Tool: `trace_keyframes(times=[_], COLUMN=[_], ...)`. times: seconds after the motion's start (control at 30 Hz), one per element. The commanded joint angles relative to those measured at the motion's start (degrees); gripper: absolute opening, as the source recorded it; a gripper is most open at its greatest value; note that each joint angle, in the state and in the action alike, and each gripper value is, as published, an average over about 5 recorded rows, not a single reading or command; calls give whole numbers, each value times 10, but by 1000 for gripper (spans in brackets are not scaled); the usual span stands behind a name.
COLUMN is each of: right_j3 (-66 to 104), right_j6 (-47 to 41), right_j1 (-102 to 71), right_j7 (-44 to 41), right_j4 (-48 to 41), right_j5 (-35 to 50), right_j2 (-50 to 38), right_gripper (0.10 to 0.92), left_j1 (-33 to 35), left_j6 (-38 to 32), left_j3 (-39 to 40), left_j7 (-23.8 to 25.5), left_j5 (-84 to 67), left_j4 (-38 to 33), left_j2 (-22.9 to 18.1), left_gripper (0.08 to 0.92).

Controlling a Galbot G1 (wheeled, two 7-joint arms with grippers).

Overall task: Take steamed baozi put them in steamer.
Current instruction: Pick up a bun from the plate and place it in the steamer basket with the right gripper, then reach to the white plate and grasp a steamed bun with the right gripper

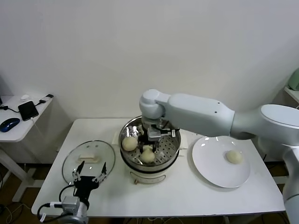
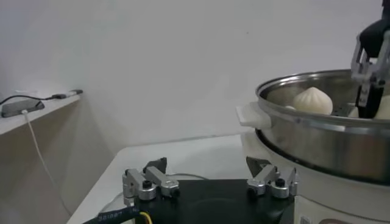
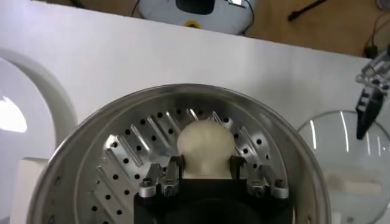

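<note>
Baozi [image 3: 205, 148] sits between the right gripper [image 3: 206, 178] jaws, narrowly parted and flanking it, low over the steamer [image 1: 172, 151] floor. Open straight and lift vertically, sparing neighbouring buns. Left gripper [image 1: 89, 171] waits spread over the glass lid [image 1: 70, 161].

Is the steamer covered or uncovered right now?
Uncovered: the glass lid lies flat on the table beside the steamer, whose baozi show from above.

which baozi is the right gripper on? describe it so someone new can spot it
Start at the steamer, the shiny steel basket mid-table between the glass lid and the white plate. Three baozi sit inside; the right gripper brackets the front one, nearest the robot. The second lies uncovered to its left, the third is mostly hidden under the gripper, and the fourth is on the plate.
</note>
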Motion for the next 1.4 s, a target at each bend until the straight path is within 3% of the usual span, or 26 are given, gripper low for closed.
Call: trace_keyframes(times=[0.03,0.13,0.5,0.73,0.87,1.1,1.4], right_j3=[-2,-3,90,221,250,381,549], right_j6=[19,-6,-238,-482,-554,-515,-341], right_j1=[-16,-13,22,12,-15,-186,-338], right_j7=[5,-3,-76,-92,-99,-108,-107], right_j4=[4,14,29,22,19,-20,-123], right_j5=[-33,-25,86,141,123,-26,-164], right_j2=[7,0,-97,-248,-338,-402,-328], right_gripper=[516,539,808,822,823,823,823], left_j1=[0,0,3,9,10,13,32], left_j6=[1,1,7,20,22,25,24], left_j3=[1,1,4,-1,-2,-1,6], left_j7=[0,0,5,18,19,19,21], left_j5=[0,0,-3,-39,-52,-77,-77], left_j4=[-1,-1,-6,-21,-24,-23,-34], left_j2=[-4,-4,-1,9,13,15,8], left_gripper=[823,823,823,823,823,823,823])
